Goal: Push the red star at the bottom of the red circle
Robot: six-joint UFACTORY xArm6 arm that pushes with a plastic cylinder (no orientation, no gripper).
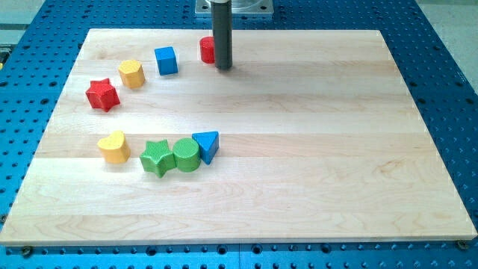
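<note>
The red star [102,95] lies near the board's left edge, in the upper left part. The red circle [207,50] stands near the top edge, partly hidden behind my rod. My tip [224,67] rests on the board just right of the red circle, touching or nearly touching it. The red star is far to the left of my tip and lower in the view.
A yellow hexagon [132,73] and a blue cube [166,60] sit between the star and the circle. Lower down lie a yellow heart [113,146], a green star [156,158], a green circle [186,155] and a blue triangle [207,145]. The wooden board [314,149] sits on a blue perforated table.
</note>
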